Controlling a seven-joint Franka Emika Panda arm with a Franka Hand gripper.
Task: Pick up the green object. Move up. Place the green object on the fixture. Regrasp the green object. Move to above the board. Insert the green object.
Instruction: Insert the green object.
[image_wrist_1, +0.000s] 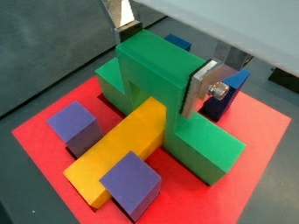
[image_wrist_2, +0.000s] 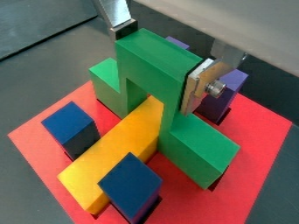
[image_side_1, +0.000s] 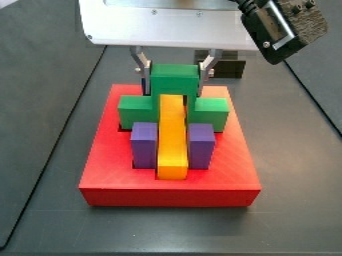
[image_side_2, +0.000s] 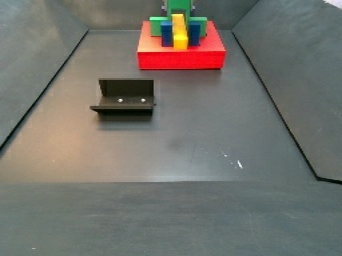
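Note:
The green object (image_wrist_1: 158, 70) sits on the red board (image_wrist_1: 41, 131), its central block arching over the long yellow bar (image_wrist_1: 117, 153) and its two side arms resting low on the board. In both wrist views my gripper (image_wrist_1: 163, 61) (image_wrist_2: 162, 59) is shut on the green object's central block, one silver finger (image_wrist_1: 198, 87) pressed flat to each side face. A side view shows the gripper (image_side_1: 174, 68) straight above the board (image_side_1: 167, 185), fingers flanking the green object (image_side_1: 171, 80). The fixture (image_side_2: 124, 98) stands bare on the floor, far from the board (image_side_2: 181, 58).
Purple blocks (image_wrist_1: 76, 122) (image_wrist_1: 131, 179) stand on one side of the green piece and blue blocks (image_wrist_2: 70, 127) (image_wrist_2: 128, 179) on the other, all close to it. Dark walls enclose the grey floor (image_side_2: 187, 150).

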